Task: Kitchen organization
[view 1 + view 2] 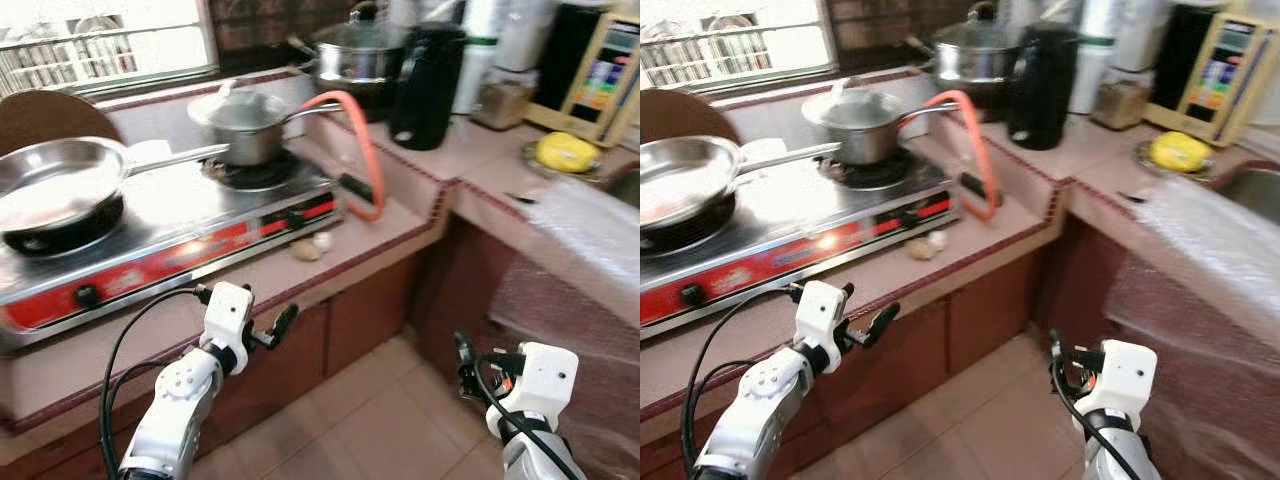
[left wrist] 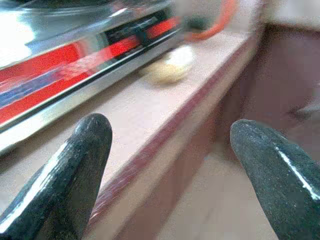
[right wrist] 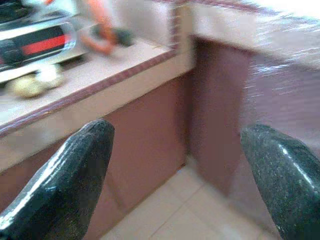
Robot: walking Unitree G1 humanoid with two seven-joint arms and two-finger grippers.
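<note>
1. Head views: nothing looked tidied yet. Two small lumps, maybe garlic (image 1: 313, 246), lay on the counter (image 1: 400, 225) just beside the stove (image 1: 180, 235).
2. Left wrist view: the left gripper (image 2: 170, 165) hung wide open and empty at the counter edge, short of those lumps.
3. Right wrist view: the right gripper (image 3: 175, 175) was spread wide, empty, over the floor.

A frying pan (image 1: 55, 180) and lidded pot (image 1: 245, 122) sit on the stove (image 1: 190, 225).

Glossy metal frying pan (image 1: 55, 180) and stove (image 1: 170, 235) — matt tiled counter (image 1: 330, 262).
</note>
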